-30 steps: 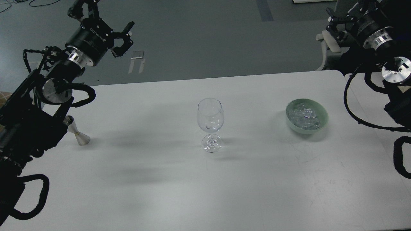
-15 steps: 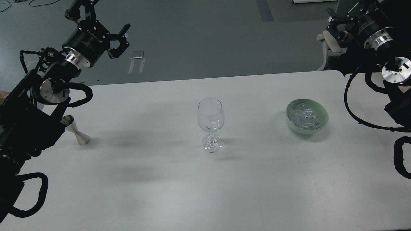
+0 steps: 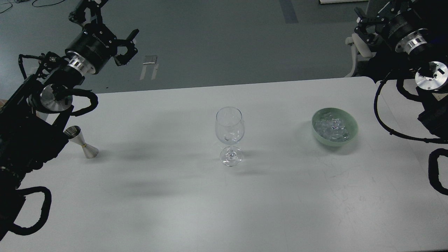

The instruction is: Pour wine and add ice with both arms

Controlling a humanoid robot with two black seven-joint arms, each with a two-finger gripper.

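Left tool (image 3: 105, 19) is held spread wide and empty; right tool (image 3: 365, 22) is dark, its spread cannot be told. Ice (image 3: 332, 126) is heaped in the green bowl (image 3: 352, 123).

Left gripper (image 3: 108, 26) raised, fingers spread, holding nothing; right gripper (image 3: 364, 21) raised too, its fingers indistinct.

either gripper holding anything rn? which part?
Nothing held. Left gripper is open and empty, raised beyond the table's far edge. Right gripper also grips nothing; its finger state is unclear.
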